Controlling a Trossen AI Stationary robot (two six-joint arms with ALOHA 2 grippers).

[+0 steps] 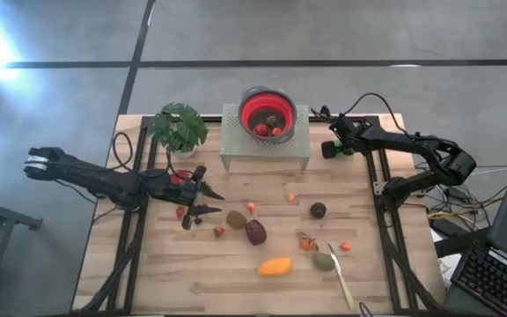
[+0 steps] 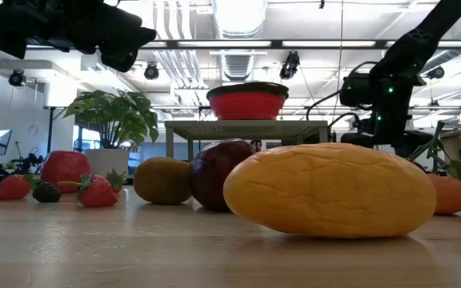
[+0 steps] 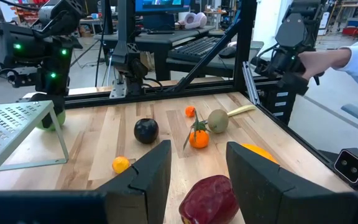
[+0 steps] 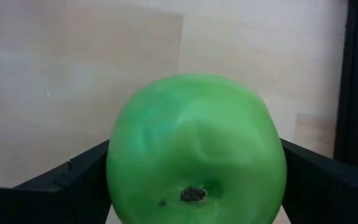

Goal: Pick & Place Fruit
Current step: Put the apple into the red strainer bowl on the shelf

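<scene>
The right gripper [image 4: 194, 180], at the tabletop's [image 1: 148, 273] two o'clock, has the green apple [image 4: 196, 149] between its fingers, touching both. The left gripper [image 1: 199, 198], at nine o'clock, stands partly spread and empty, the maroon oval [image 3: 209, 199] just ahead.

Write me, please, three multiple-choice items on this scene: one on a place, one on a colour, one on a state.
1. Where is the round green apple? A on the floor; B at the right gripper, beside the perforated metal stand; C on a shelf.
2. The collapsible bowl on the stand is: A blue; B white; C red.
3. The left gripper is: A open and empty; B shut on a berry; C out of view.
Answers: B, the apple fills the right wrist view; C, its red wall shows in the low view; A, nothing sits between its parted fingers.
</scene>
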